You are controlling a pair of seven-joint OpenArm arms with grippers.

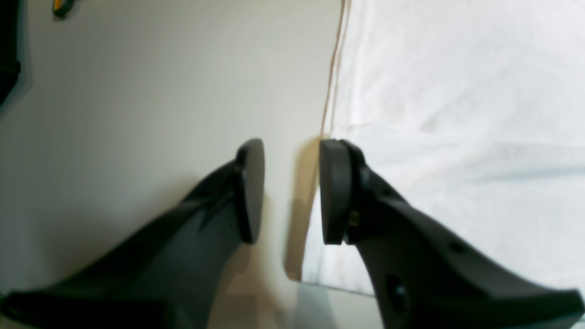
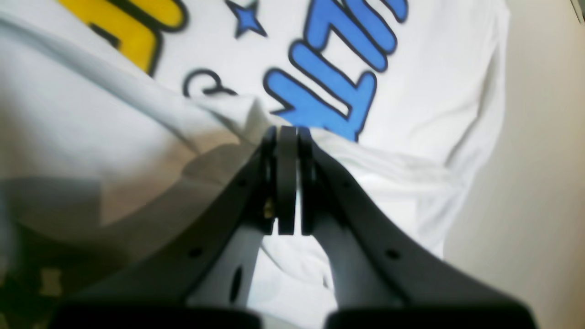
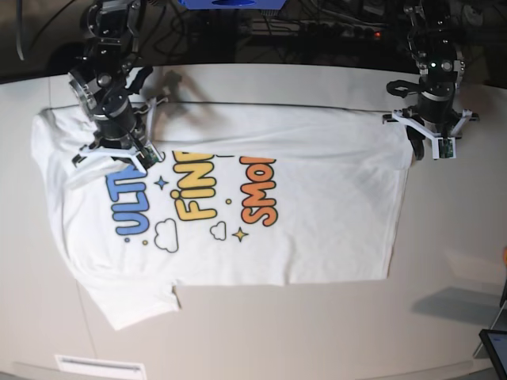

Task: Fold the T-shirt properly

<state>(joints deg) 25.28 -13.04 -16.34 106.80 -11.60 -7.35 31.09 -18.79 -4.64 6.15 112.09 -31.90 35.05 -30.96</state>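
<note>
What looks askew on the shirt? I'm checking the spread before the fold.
The T-shirt lies mostly flat, print up, but near the blue lettering the right gripper is shut on a raised ridge of cloth, rumpling it. The left gripper is open at the hem corner.

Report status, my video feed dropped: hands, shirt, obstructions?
Right hand shut, pinching T-shirt fabric near the blue print. Left hand open at the hem edge, holding nothing. Shirt flat, print up. Nothing in the way.

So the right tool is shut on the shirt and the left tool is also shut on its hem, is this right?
Not quite. The left tool is open at the T-shirt hem, as the left wrist view shows. The right tool is indeed shut on the shirt.
</note>
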